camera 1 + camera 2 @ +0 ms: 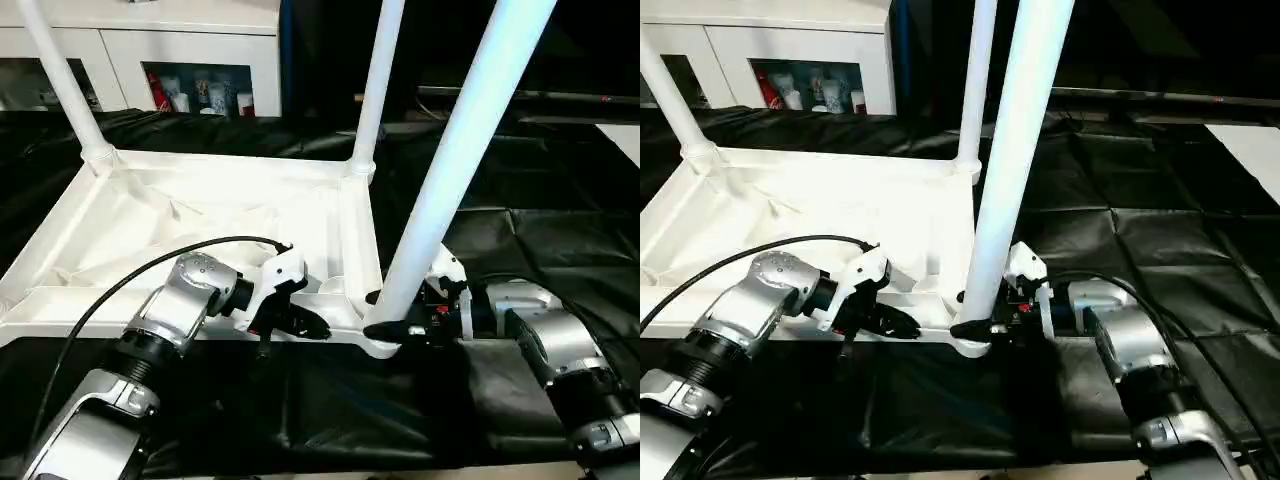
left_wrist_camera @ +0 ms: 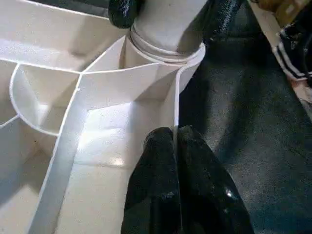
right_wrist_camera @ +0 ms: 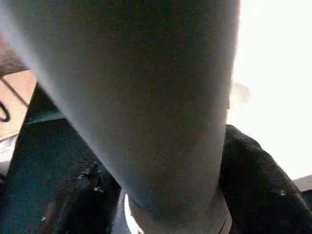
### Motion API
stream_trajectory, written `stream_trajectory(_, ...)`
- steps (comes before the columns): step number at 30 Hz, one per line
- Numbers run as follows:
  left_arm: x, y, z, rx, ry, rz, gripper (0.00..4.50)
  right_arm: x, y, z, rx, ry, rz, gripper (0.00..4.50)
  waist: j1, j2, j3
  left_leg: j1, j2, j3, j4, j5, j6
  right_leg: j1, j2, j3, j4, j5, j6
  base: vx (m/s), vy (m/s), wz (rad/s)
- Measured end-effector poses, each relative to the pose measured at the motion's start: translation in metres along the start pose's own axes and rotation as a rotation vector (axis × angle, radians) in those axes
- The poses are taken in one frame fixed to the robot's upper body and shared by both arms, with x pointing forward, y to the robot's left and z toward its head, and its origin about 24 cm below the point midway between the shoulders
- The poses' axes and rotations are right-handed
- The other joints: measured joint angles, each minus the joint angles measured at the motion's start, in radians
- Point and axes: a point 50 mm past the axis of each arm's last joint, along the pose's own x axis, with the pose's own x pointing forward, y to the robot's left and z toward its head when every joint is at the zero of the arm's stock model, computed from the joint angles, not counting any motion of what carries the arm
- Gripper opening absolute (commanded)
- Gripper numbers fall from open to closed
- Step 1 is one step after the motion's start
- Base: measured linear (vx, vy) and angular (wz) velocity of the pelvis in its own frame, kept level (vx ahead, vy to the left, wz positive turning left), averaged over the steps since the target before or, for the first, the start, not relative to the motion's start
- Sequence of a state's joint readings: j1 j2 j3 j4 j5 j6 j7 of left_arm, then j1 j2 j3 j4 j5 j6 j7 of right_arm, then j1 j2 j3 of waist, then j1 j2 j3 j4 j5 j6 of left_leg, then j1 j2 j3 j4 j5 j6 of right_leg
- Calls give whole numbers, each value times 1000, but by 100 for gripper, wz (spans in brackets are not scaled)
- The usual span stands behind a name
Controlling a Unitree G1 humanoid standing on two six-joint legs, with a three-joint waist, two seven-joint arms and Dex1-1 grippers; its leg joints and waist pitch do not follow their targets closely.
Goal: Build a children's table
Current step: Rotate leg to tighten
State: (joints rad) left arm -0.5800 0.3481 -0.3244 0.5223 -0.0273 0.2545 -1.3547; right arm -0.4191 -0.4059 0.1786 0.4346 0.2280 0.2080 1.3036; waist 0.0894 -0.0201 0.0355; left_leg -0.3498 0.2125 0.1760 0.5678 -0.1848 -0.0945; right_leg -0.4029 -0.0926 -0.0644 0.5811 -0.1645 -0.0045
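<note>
While the table top (image 1: 200, 215) lies ribs-up on the black-covered worktop (image 1: 560, 240), you have three legs (image 1: 375, 80) socketed, the fourth corner unseen. Right hand (image 1: 395, 322) grips the near leg (image 1: 455, 150); left hand (image 2: 176, 146) pinches the rim.

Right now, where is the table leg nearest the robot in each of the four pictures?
Left eye: near leg slants from top right down to the near corner socket.
Right eye: same leg, just right of centre, down to the socket.
Left wrist: its base at top centre, entering the socket.
Right wrist: close up, across most of the picture.
Shared landmark: that socket, with the right gripper around the leg's base.
</note>
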Motion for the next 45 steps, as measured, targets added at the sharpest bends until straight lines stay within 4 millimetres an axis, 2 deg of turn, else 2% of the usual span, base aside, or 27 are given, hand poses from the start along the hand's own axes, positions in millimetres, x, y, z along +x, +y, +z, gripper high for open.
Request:
stream_trajectory(3,4,4,1,1,-17,73,0,3,-5,-1,15,-36,-112,229,-4,-1,0,0,0,0,0,0,0,1,0,1,1,0,0,0,0,0)
stream_trajectory(5,10,11,2,-4,-34,173,0,9,-14,-2,38,-83,-273,225,-7,-2,-1,1,-1,-1,0,0,0,3,0,1,1,-3,6,0,0,0)
stream_trajectory(12,35,23,14,-34,-56,399,0,28,-39,-1,169,-174,-701,204,-39,-5,-3,1,-4,-7,0,0,0,4,-1,0,-5,-4,7,-7,-1,0)
stream_trajectory(16,46,25,18,-56,-65,471,0,38,-47,3,225,-190,-861,203,-56,-7,-4,1,-4,-8,1,0,0,4,-2,-2,-10,-4,7,0,0,0)
stream_trajectory(20,50,26,21,-60,-69,513,0,46,-52,7,255,-203,-945,203,-62,-7,-4,1,-4,-10,0,0,0,2,-1,-5,-19,-4,7,0,0,0)
stream_trajectory(21,50,26,21,-60,-69,516,0,47,-52,8,251,-204,-943,203,-62,-7,-4,1,-4,-11,0,0,0,2,-1,-5,-21,-4,7,0,0,0)
stream_trajectory(22,50,26,21,-60,-69,518,0,47,-52,7,250,-205,-942,258,-62,-7,-4,1,-5,-11,0,0,0,2,-1,-5,-22,-4,7,0,0,0)
stream_trajectory(25,49,26,21,-56,-69,510,0,47,-51,8,232,-221,-902,277,-62,-8,-4,0,-5,-9,0,0,0,1,-2,-3,-23,-4,7,0,0,0)
stream_trajectory(27,47,26,20,-49,-72,491,0,42,-48,6,210,-226,-845,306,-60,-8,-4,0,-5,-9,-1,0,0,1,-2,-3,-23,-4,7,0,0,0)
stream_trajectory(34,31,23,15,-12,-67,393,0,18,-36,0,79,-162,-572,306,-47,-8,-3,0,-4,-4,-11,0,0,0,-1,-3,-14,5,6,0,0,0)
stream_trajectory(39,15,13,7,19,-56,226,0,-5,-24,0,-27,-62,-310,306,-37,-8,-3,0,-2,-5,-12,0,0,-3,1,-2,-3,5,5,11,-3,0)
stream_trajectory(41,8,8,5,26,-42,143,0,-6,-18,-4,-44,-25,-219,306,-33,-7,-3,0,1,-5,-12,0,0,-3,3,-4,-2,3,2,60,-16,0)
stream_trajectory(45,7,1,6,33,-26,53,0,-6,-11,-10,-51,9,-136,306,-25,-5,-2,-1,1,-2,-6,2,6,-5,1,-3,-2,-1,-1,60,12,1)
